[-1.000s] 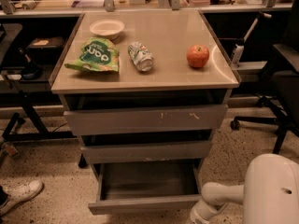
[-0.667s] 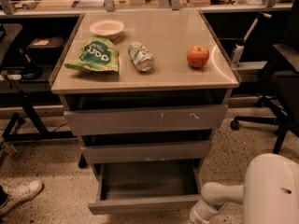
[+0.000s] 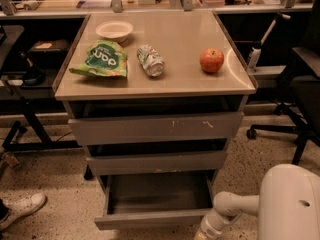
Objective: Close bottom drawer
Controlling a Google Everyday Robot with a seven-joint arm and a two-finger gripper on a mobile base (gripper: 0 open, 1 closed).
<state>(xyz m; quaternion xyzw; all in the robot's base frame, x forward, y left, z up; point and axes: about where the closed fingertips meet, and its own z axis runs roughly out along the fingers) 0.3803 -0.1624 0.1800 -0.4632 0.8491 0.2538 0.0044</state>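
Note:
The bottom drawer (image 3: 155,218) is the lowest and narrowest of three grey drawers and stands pulled far out, its shallow tray empty. Its plain front faces me at the bottom of the camera view. My white arm (image 3: 235,206) reaches from the lower right toward the drawer's right front corner. My gripper (image 3: 202,234) is at the bottom edge, just right of and below that corner, mostly cut off by the frame.
The middle drawer (image 3: 155,162) and scratched top drawer (image 3: 155,128) stick out slightly. On the cabinet top (image 3: 175,79) lie a white bowl (image 3: 114,30), a green chip bag (image 3: 101,59), a crushed can (image 3: 150,60) and a red apple (image 3: 211,60). An office chair (image 3: 300,84) stands right, a shoe (image 3: 20,209) lower left.

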